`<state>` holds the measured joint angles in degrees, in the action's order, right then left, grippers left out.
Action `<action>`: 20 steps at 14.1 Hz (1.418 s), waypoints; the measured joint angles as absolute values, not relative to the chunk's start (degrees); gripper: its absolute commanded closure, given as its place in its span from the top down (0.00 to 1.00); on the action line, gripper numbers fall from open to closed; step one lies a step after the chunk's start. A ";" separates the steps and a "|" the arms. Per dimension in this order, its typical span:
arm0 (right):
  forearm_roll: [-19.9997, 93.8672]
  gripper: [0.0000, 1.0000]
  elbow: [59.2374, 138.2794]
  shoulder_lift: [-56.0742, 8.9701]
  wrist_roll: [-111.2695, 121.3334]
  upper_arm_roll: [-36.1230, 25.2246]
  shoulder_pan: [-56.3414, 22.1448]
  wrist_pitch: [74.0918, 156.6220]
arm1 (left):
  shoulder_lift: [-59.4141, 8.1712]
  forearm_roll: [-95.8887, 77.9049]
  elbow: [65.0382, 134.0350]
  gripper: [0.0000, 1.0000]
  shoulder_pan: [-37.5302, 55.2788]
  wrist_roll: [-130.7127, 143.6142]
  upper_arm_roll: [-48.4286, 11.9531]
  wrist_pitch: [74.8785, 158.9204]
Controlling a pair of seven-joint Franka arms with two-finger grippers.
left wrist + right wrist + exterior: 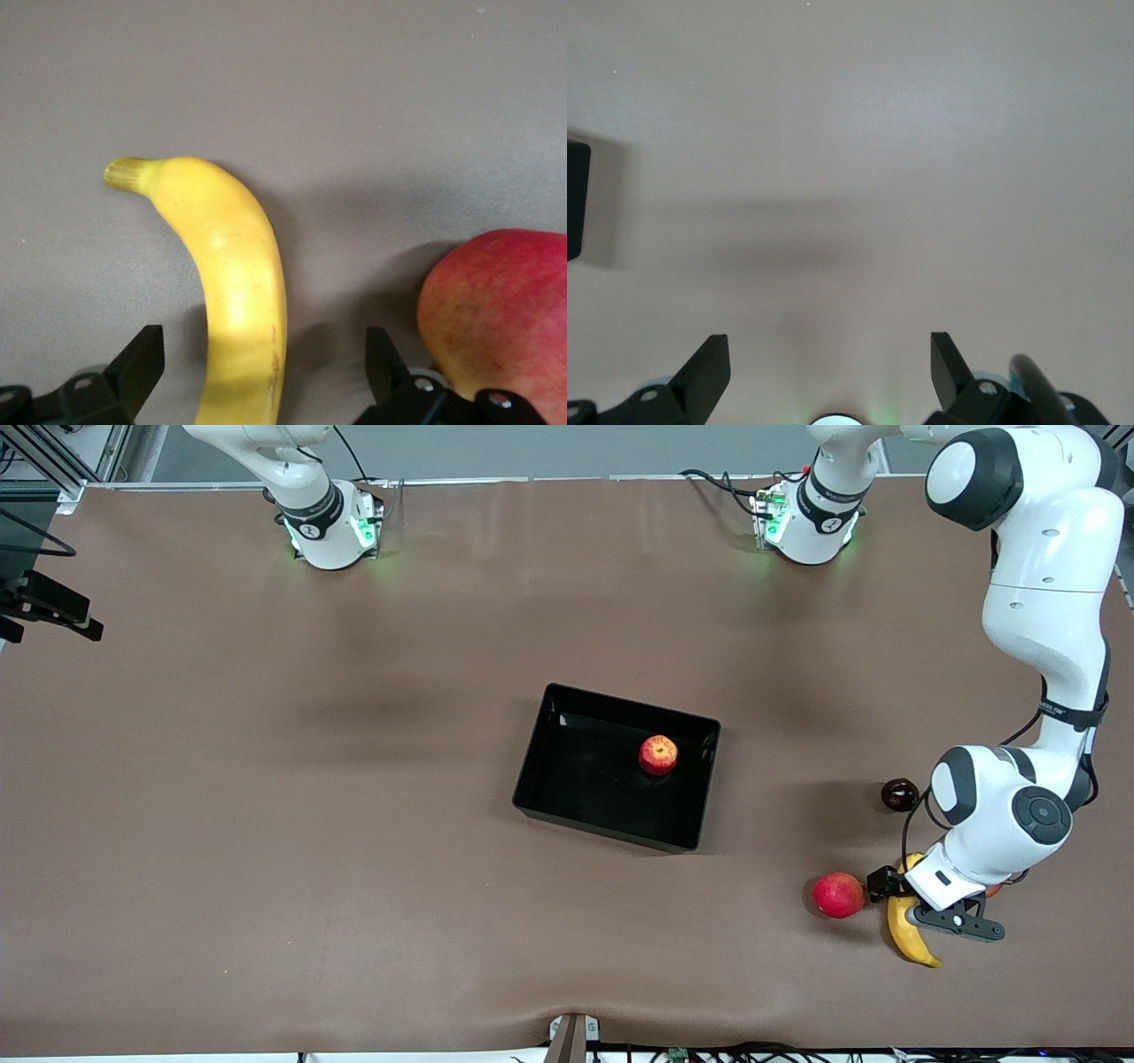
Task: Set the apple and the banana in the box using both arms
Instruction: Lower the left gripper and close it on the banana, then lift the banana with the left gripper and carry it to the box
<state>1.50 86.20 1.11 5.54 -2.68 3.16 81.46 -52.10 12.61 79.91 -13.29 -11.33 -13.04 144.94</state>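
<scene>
The apple (pixel 658 755), red with yellowish streaks, lies inside the black box (pixel 567 797) in the middle of the table. The yellow banana (pixel 912 934) (pixel 235 283) lies on the table toward the left arm's end, nearer to the front camera than the box. My left gripper (pixel 904 903) (pixel 263 345) is low over the banana and open, one finger on each side with a gap to the peel. My right gripper (pixel 830 350) is at the far left edge of the front view; its wrist view shows it open over bare table, holding nothing.
A pinkish-red round fruit (pixel 838 895) sits right beside the banana and the left gripper. A red-yellow fruit (pixel 500 310) lies close to one left finger. A dark round object (pixel 900 794) rests farther from the front camera than the banana.
</scene>
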 measured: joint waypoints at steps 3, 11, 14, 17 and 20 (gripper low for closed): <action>1.50 1.00 86.20 1.09 5.54 -2.70 3.38 81.36 | -52.10 12.66 79.54 0.00 -13.26 -11.33 -13.04 144.94; 1.50 1.00 86.23 1.05 5.66 -2.75 4.08 80.89 | -48.54 18.60 77.46 0.00 -13.35 -11.36 -14.22 139.35; 1.50 1.00 86.25 1.04 5.66 -2.81 4.22 80.86 | -43.24 17.41 77.00 0.00 -13.05 -10.93 -18.35 130.57; 1.50 1.00 86.27 1.03 5.66 -2.82 4.26 80.85 | -38.16 14.51 76.98 0.00 -11.21 -8.10 -19.48 125.35; 1.50 1.00 86.28 1.02 5.66 -2.84 4.39 80.79 | -35.49 13.53 77.22 0.00 -8.25 -2.52 -20.56 121.44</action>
<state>1.50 86.28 1.02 5.66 -2.84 4.39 80.79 -35.49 13.53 77.22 -8.25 -2.52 -20.56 121.44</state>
